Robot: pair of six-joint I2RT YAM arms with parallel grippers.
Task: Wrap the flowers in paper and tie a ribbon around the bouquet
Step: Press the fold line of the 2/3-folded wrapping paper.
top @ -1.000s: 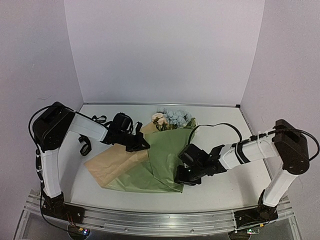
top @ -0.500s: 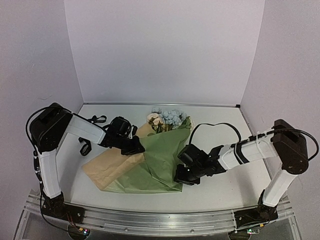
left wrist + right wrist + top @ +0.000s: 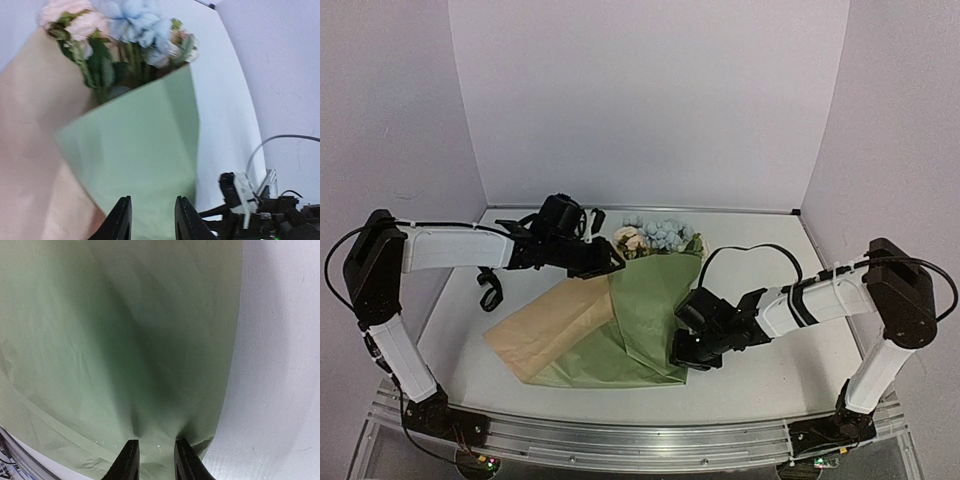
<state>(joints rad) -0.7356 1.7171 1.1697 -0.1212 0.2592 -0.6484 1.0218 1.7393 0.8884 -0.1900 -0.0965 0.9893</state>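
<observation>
The flowers [image 3: 655, 237] [image 3: 125, 30], cream-peach and pale blue heads, stick out of the top of the olive-green paper [image 3: 640, 315] [image 3: 140, 145], folded over their stems. Its tan reverse [image 3: 545, 320] lies spread to the left. My left gripper [image 3: 608, 265] [image 3: 152, 199] hovers open above the paper's upper left, with nothing between its fingers. My right gripper [image 3: 682, 353] [image 3: 156, 441] sits at the paper's [image 3: 130, 340] lower right corner, jaws open, pressing on the paper, which creases at both fingertips. The black ribbon [image 3: 490, 288] lies on the table at the far left.
A black cable [image 3: 750, 250] loops over the table behind my right arm [image 3: 800, 300]. The back wall stands just behind the flowers. White table [image 3: 760, 370] shows to the right of the paper.
My left gripper opened, let go of the paper's edge and rose back toward the flowers, arm stretched out. The green flap now lies over the stems. The right gripper stayed put.
</observation>
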